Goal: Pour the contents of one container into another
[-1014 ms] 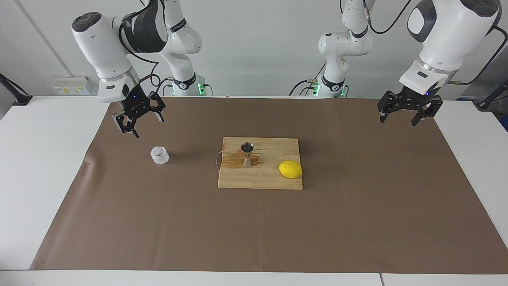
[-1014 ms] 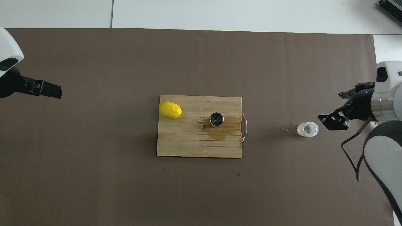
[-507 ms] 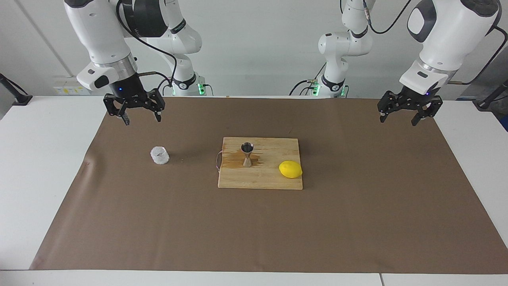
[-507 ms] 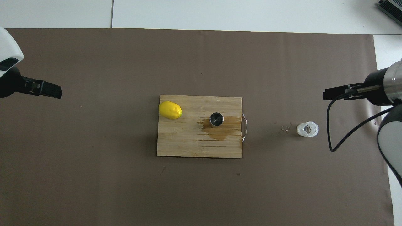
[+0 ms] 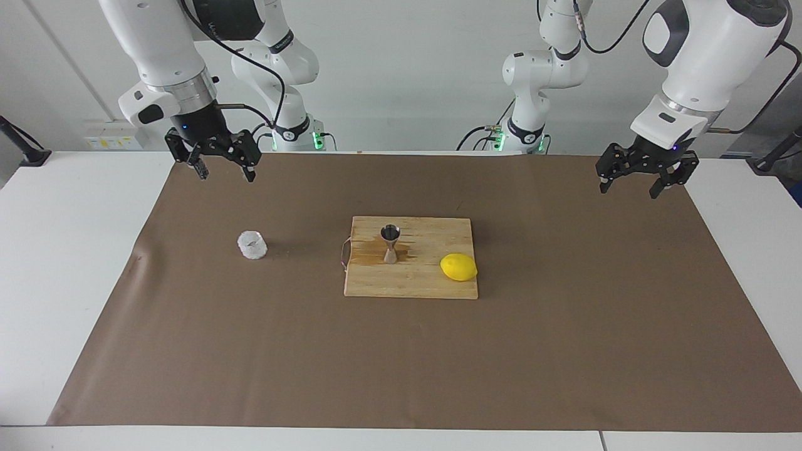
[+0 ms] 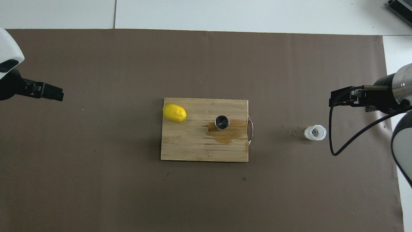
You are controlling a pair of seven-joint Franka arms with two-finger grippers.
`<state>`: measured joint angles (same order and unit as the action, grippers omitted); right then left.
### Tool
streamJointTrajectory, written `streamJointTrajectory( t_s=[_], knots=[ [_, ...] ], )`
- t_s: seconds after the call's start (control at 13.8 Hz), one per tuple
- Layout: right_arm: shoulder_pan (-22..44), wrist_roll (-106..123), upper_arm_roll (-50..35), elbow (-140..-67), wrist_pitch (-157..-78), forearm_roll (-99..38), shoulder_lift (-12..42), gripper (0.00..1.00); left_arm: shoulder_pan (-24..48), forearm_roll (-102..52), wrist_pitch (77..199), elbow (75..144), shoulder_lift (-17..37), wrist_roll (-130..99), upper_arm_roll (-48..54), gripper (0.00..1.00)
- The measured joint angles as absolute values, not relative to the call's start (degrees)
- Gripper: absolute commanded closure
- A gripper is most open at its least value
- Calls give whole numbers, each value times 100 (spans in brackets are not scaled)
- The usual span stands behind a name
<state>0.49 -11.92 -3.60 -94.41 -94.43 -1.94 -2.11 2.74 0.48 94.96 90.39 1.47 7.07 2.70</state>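
The clear ribbed cup [image 5: 252, 245] stands upright on the brown mat toward the right arm's end; it also shows in the overhead view [image 6: 315, 132]. The steel jigger [image 5: 390, 243] stands upright on the wooden board [image 5: 432, 285], seen from above as a dark round mouth [image 6: 222, 122]. My right gripper [image 5: 225, 175] hangs open and empty, raised over the mat, well apart from the cup; it shows in the overhead view [image 6: 338, 98]. My left gripper [image 5: 628, 190] waits open and empty over the mat's edge at the left arm's end, also in the overhead view [image 6: 53, 93].
A yellow lemon [image 5: 458, 267] lies on the board [image 6: 193, 148] beside the jigger. A wet brown stain [image 6: 228, 137] spreads on the board around the jigger's foot. Small specks [image 6: 291, 132] lie on the mat between the cup and the board's metal handle [image 6: 250, 130].
My right gripper has risen away from the cup and turned to point straight down. The cup, the jigger and the left arm have not moved.
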Motion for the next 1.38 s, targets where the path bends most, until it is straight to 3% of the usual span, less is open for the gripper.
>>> streamJointTrajectory(
  t_s=[1.38],
  knots=[
    [-197, -1193, -306, -9461, -9514, -186, -175, 0, 274, 48, 9496, 9039, 147, 707, 270, 0]
  ],
)
